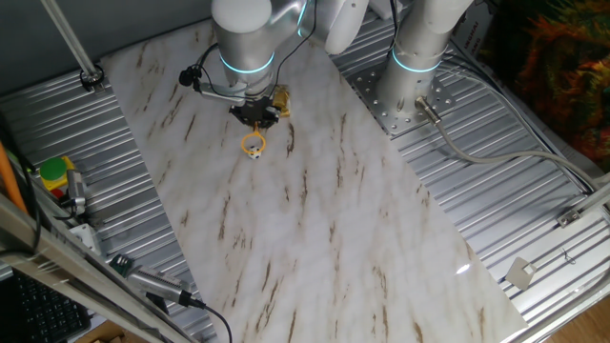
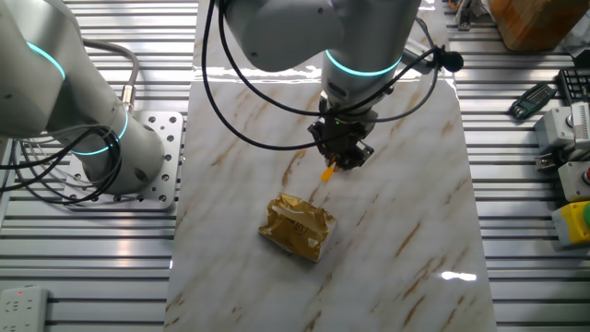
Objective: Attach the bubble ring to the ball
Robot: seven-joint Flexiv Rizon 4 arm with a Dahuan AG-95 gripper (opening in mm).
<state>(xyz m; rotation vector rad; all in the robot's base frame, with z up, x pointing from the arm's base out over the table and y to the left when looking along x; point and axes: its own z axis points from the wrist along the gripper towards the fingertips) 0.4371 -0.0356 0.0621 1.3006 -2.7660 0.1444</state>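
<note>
no text, label or number is legible anywhere; print on the gold wrapper is unreadable.

surface: marble slab on ribbed metal table | on slab: gold wrapper, ball | in gripper, above slab: ring

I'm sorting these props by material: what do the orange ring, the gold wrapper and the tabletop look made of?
Bubble ring: seemingly plastic, an evenly coloured orange-yellow hoop. Gold wrapper: probably metallic foil, crumpled with glinting creases. Tabletop: marble-look, white with brown veins, glossy since it reflects light; real stone or printed laminate, I cannot tell.
</note>
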